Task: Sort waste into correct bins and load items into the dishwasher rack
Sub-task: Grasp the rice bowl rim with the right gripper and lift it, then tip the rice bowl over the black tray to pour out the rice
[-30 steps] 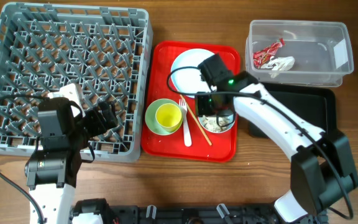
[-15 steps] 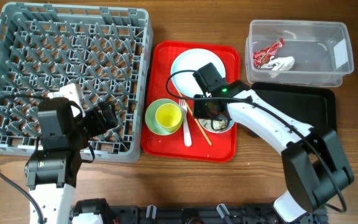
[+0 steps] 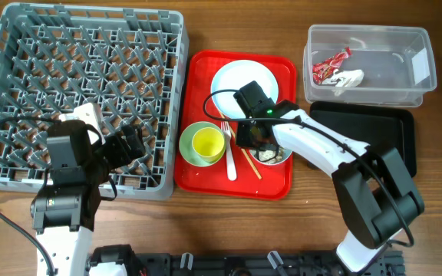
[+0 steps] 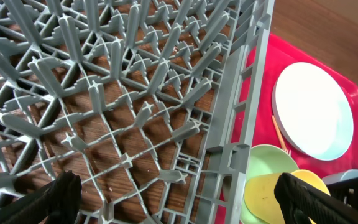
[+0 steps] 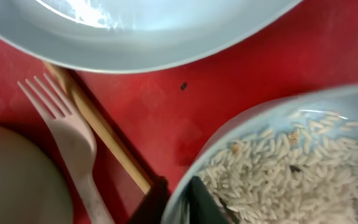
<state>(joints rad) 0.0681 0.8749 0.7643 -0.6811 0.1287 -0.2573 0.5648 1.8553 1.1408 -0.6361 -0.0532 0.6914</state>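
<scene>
The light blue bowl (image 3: 273, 154) with rice-like scraps (image 5: 291, 168) sits on the red tray. My right gripper (image 3: 246, 140) (image 5: 178, 196) is closed over its left rim (image 5: 253, 115), one finger inside and one outside. A white plate (image 3: 232, 77), a pale green bowl (image 3: 188, 135) holding a yellow cup (image 3: 208, 142), a white fork (image 3: 229, 159) and chopsticks (image 3: 250, 165) also lie there. My left gripper (image 3: 129, 146) (image 4: 182, 205) is open and empty over the grey rack's (image 3: 171, 92) right front corner. The red-and-white wrapper (image 3: 330, 65) and napkin (image 3: 349, 78) lie in the clear tub (image 3: 405, 84).
The red serving tray (image 3: 275, 184) lies between the rack and the bins. The black tray (image 3: 386, 130) sits in front of the clear tub, right of my right arm. Bare wooden table runs along the front.
My right gripper has moved left and down from above the bowl to its left rim and closed on it. The left arm has not moved.
</scene>
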